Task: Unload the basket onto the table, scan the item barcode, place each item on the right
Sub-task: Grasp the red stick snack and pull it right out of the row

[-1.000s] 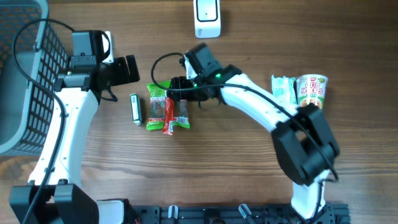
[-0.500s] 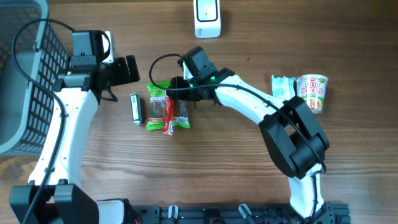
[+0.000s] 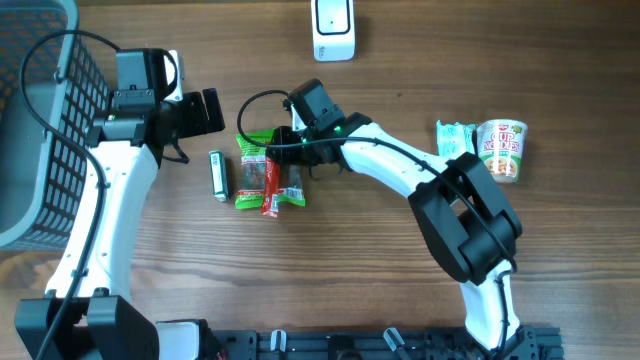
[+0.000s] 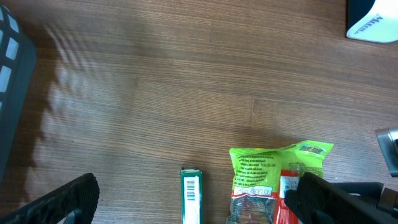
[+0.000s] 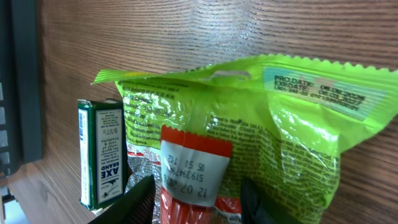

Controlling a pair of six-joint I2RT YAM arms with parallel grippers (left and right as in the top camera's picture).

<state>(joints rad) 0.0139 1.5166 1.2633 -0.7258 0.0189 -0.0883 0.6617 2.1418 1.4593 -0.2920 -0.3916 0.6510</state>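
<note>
White links [image 3: 95,215], black joints [image 3: 470,225], looping cables [image 3: 255,100], black left pincer [image 3: 205,112]

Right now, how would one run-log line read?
left gripper open, empty | right gripper open astride red sachet | sachet not yet lifted

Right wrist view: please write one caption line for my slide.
Two black fingers straddle a red plastic sachet lying on a crinkled green plastic snack bag, beside a small green cardboard box.

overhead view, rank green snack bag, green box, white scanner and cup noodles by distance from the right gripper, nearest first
From the right gripper:
1. green snack bag, right beneath it
2. green box, just beyond the bag
3. white scanner, at the table's far edge
4. cup noodles, out past the arm's elbow
</note>
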